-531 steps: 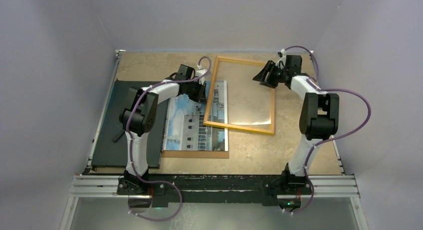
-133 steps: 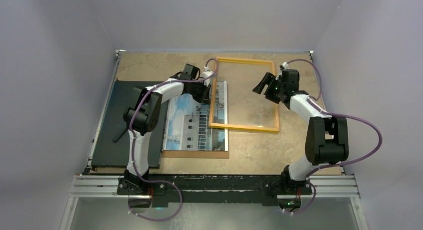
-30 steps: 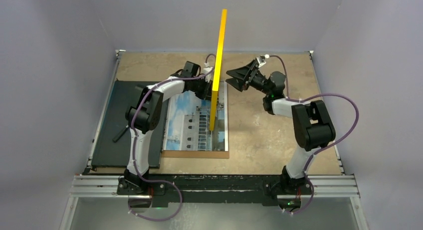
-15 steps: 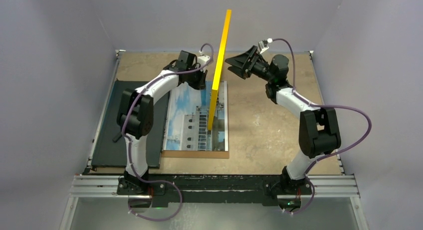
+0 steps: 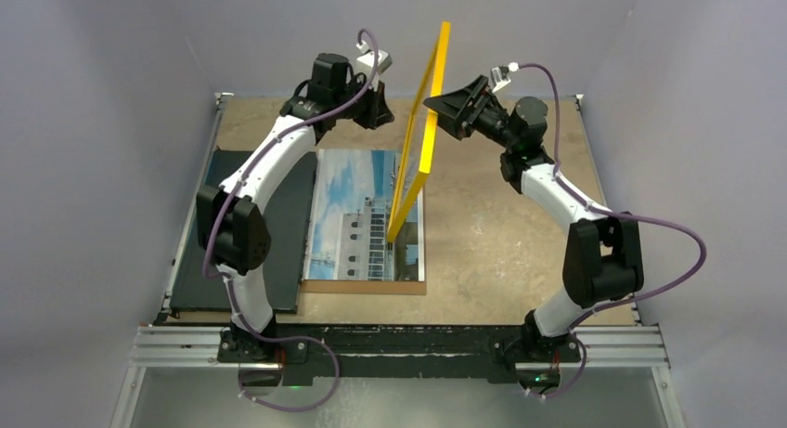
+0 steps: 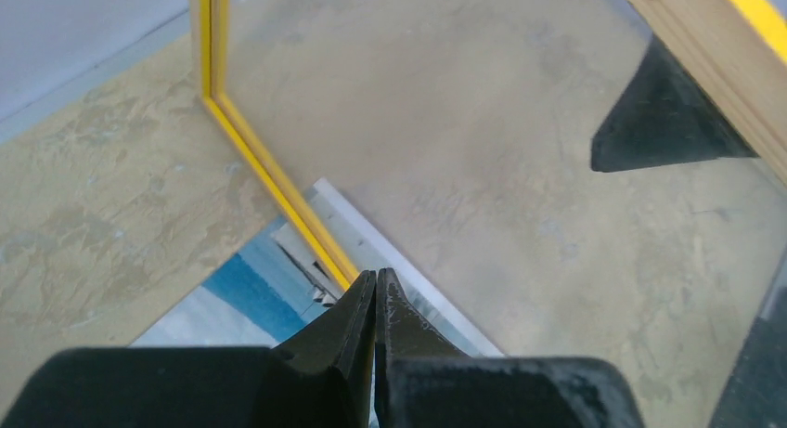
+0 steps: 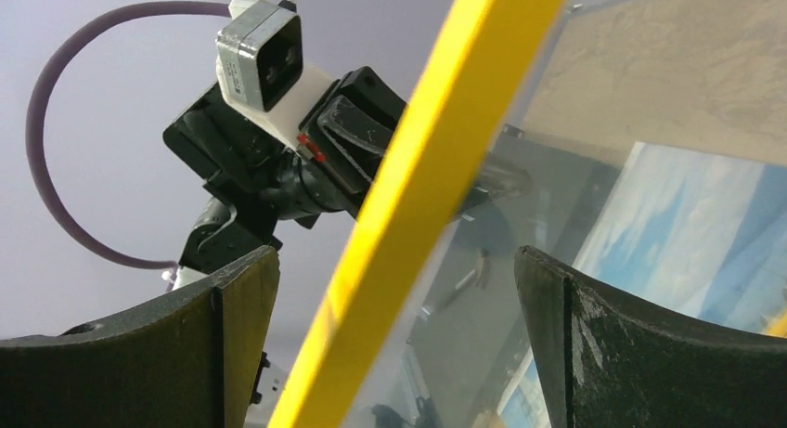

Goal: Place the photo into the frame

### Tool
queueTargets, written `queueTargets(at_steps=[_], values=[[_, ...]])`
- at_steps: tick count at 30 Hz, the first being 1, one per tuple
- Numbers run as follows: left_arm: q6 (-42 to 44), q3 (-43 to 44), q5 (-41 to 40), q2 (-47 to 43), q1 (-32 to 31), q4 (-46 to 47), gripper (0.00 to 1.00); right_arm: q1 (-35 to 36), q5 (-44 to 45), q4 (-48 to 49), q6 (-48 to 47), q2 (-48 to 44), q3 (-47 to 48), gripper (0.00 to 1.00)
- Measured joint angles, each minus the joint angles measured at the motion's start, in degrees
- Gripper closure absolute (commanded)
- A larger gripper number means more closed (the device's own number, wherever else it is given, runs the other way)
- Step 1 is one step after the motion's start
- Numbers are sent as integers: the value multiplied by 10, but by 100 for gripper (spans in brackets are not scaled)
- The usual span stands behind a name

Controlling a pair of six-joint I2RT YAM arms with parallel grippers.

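Toward twelve o'clock, the right gripper [image 7: 394, 265] gapes wide astride the upended frame's [image 5: 425, 140] rail; the left gripper [image 6: 375, 293], at eleven o'clock, is pinched together, empty.

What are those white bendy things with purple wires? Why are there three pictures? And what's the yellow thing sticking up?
They are two robot arms, a left arm and a right arm, bolted to a table. One picture looks down from above. The other two come from little cameras on the wrists, so you see each claw up close.

Lying flat are the photo of a white building, a brown board under it, and a black board beside it.

The yellow thing is the frame, standing tilted on its edge, with a low corner over the photo. The right claw is open, with the frame's yellow bar between its fingers. The left claw is shut, on the frame's other side. I can't tell if it touches the frame.
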Motion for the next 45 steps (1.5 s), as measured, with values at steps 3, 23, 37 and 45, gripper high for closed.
queueTargets(at_steps=[3,23,37,45], values=[[-21,0,21,-12,0,6,87,0,2,-2,2,-12,0,1],[-204,-5,177,-39,-1,96,33,-1,14,-95,-20,-17,34,1],[-152,22,185,-40,-58,20,29,-1,14,-82,-5,-15,34,4],[-42,54,86,-52,-91,-75,33,-1,14,-81,4,-14,34,6]])
